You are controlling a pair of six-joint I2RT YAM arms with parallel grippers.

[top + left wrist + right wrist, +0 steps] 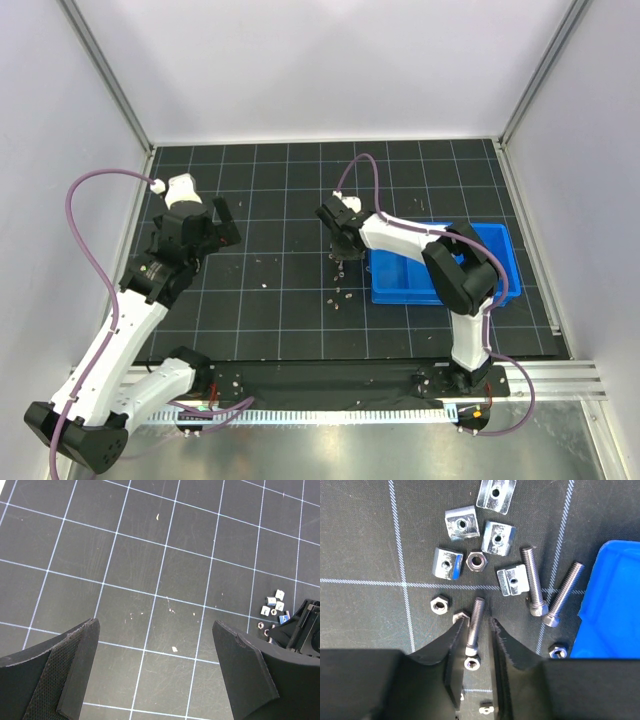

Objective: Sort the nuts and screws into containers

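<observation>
Between the fingers of the right gripper (478, 621) we see one screw (475, 622) lying flat on the black gridded mat (365, 540), with its head toward the wrist and its shaft pointing away. The jaws stand narrow, one on each side of that screw. A dark sliver shows between each finger and the shaft, so we read them as close about it but not pressed on it. Just behind the screw's head, also between the fingers, lies a small hex nut (471, 663), and a second one sits at the tip of one finger. Beyond the fingertips we find a loose cluster of square nuts (461, 523) with one more hex nut among them. Toward the container, two more screws (533, 580) lie side by side, nearly parallel. The blue tray (612, 605) shows one corner at the edge of the right wrist view, with a hex nut just beside its wall. From above, this gripper is down at the mat just beside the tray's left side, and the tray lies on the right of the mat beneath the right arm. The left gripper (155, 625) is well apart on the left side, its jaws spread wide above bare mat. At the far edge of its wrist view we see a few nuts.
</observation>
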